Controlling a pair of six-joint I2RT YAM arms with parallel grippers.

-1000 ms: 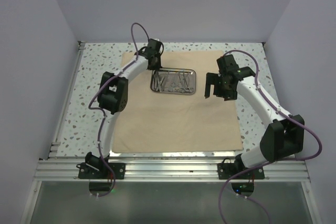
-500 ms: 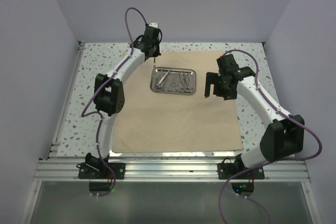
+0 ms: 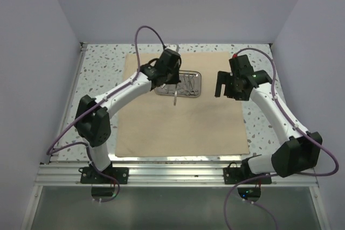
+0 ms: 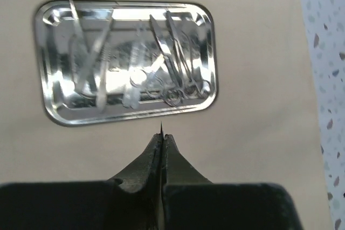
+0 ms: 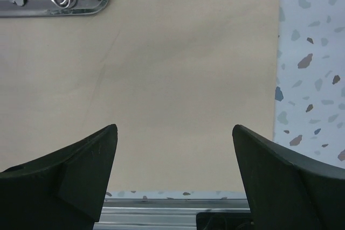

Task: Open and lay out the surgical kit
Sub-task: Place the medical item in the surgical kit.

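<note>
While the right gripper hangs agape, the left gripper, arm outstretched, pinches a slim instrument above the cloth.

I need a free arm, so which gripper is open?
The right gripper, jaws spread wide over the cloth with nothing between them; the left gripper is shut on a slim instrument.

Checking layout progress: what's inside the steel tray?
Several slim steel instruments, some ring-handled, lie overlapped in the steel tray. Glare and overlap hide their count.
</note>
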